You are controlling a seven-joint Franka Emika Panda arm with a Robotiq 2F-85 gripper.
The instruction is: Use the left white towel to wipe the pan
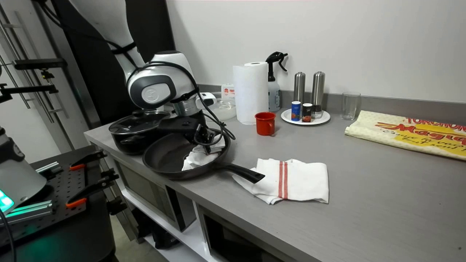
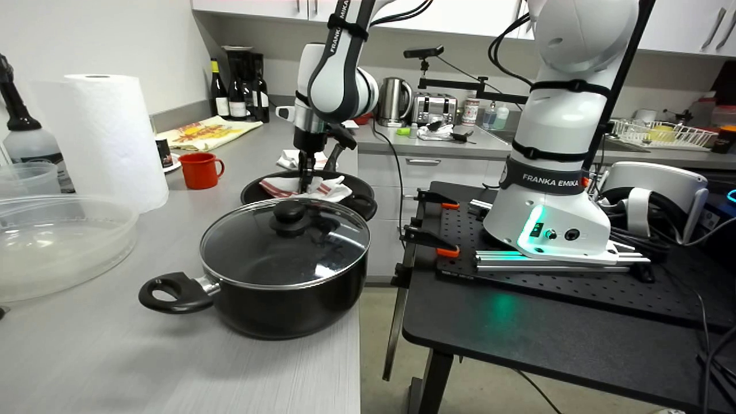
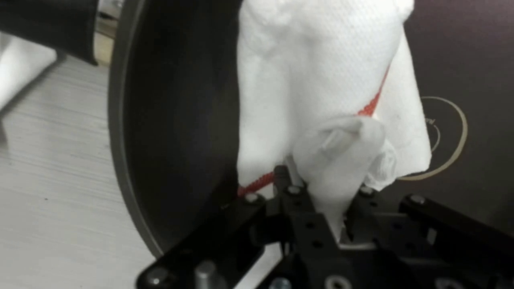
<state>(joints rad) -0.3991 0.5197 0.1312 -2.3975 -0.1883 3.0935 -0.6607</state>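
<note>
Pincer (image 3: 324,182) is grasping towel (image 1: 198,159) inside pan (image 1: 160,153), toward three o'clock in an exterior view. We're likely wiping; next move's probably calling for light pressure, sweeping toward nine o'clock.

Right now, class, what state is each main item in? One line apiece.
Frying pan: upright, uncovered
Striped towel in pan: rumpled, gripped
Gripper: clamped on that towel
Second striped towel: folded, ungripped
Cooking pot: covered
Glass lid: on pot
Red mug: upright
Paper-towel roll: upright
Spray bottle: upright
Base light: glowing green
</note>
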